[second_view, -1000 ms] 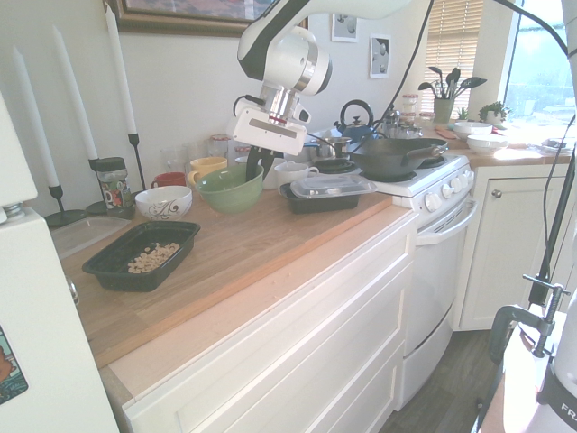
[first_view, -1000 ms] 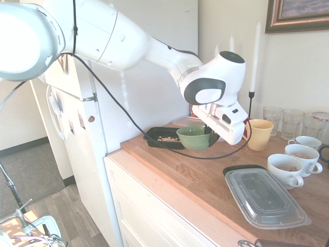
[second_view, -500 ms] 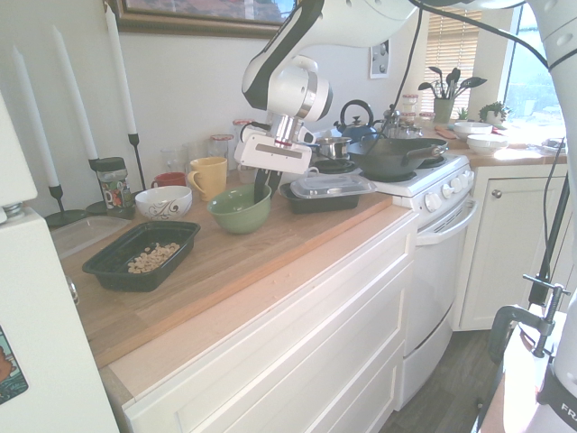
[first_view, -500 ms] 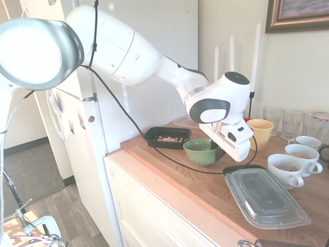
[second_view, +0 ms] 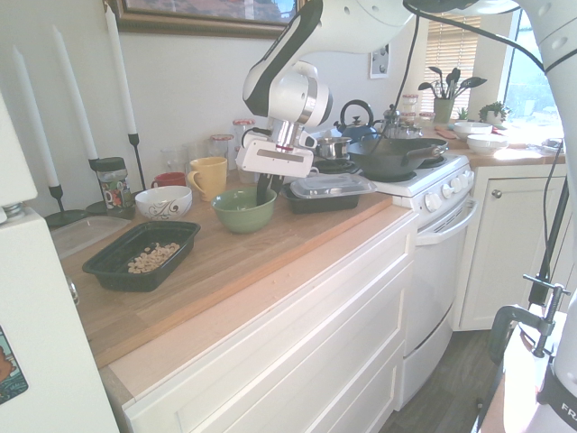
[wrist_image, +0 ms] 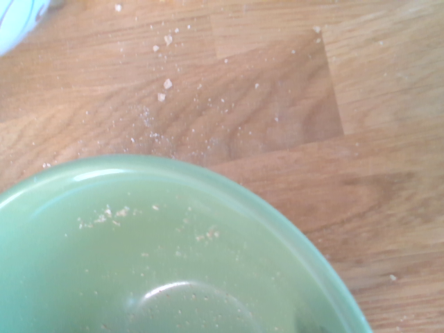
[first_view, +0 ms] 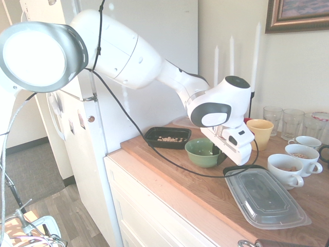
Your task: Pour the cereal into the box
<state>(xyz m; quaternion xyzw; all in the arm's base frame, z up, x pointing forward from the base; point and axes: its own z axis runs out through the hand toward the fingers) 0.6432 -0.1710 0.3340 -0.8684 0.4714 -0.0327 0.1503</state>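
Seen from the second exterior view, at the left of the wooden worktop (second_view: pixel 270 262), the black tray (second_view: pixel 115 269) holds the pale cereal (second_view: pixel 153 258). Just beyond it stands a patterned white bowl (second_view: pixel 164 204), then a yellow mug (second_view: pixel 208 179). Further right, the green bowl (second_view: pixel 242 213) sits upright, crumbs inside, its right rim pinched between the jaws (second_view: pixel 263 200). Right of that is a clear-lidded black container (second_view: pixel 323 203), near the stove (second_view: pixel 433 194).

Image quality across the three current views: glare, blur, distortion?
First exterior view: arm's round joint blown out to white, wall pale and washed. Second exterior view: hazy, low contrast; window overexposed. Wrist view: green bowl soft, with bright highlights on rim and inside; crumbs on the wooden counter a bit soft too. Distortion: cannot tell reliably.
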